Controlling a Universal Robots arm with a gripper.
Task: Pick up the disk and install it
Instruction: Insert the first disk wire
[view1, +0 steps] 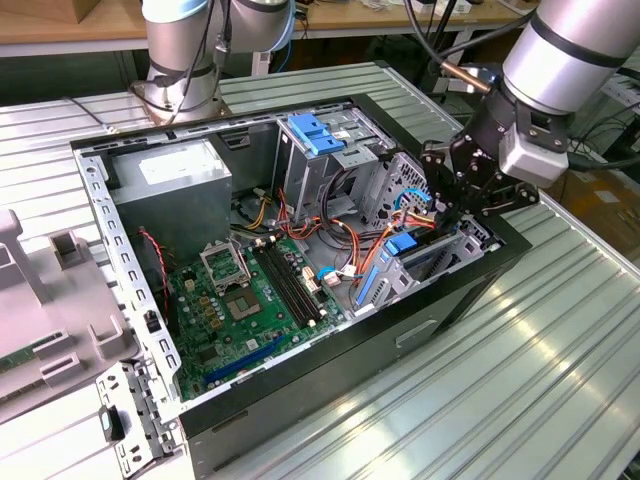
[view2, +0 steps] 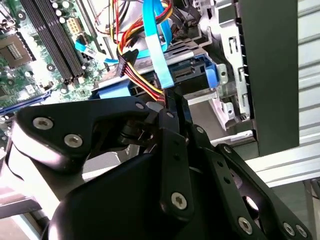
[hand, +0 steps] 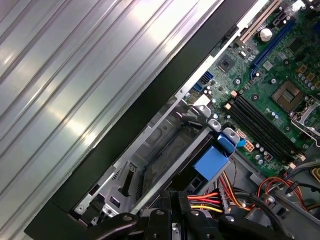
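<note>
One arm reaches into the open computer case (view1: 300, 290) on the table (view1: 520, 360) in the exterior view, its end effector (view1: 462, 192) low over the drive bay at the view's right, where the disk (view1: 415, 250) sits in its slot.

Second wrist view: the fingers (view2: 172, 107) stand nearly together, touching the cable plug, gripping nothing I can confirm.

First wrist view: the disk (hand: 212, 161) lies inside the bay.

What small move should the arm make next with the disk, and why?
Probably a short, slow push along the drive bay. The disk lies in the bay, and the gripper is right at the end of its blue carrier. Whether the disk is fully seated cannot be told. The red and yellow cables run close by, so the push should be gentle.
</note>
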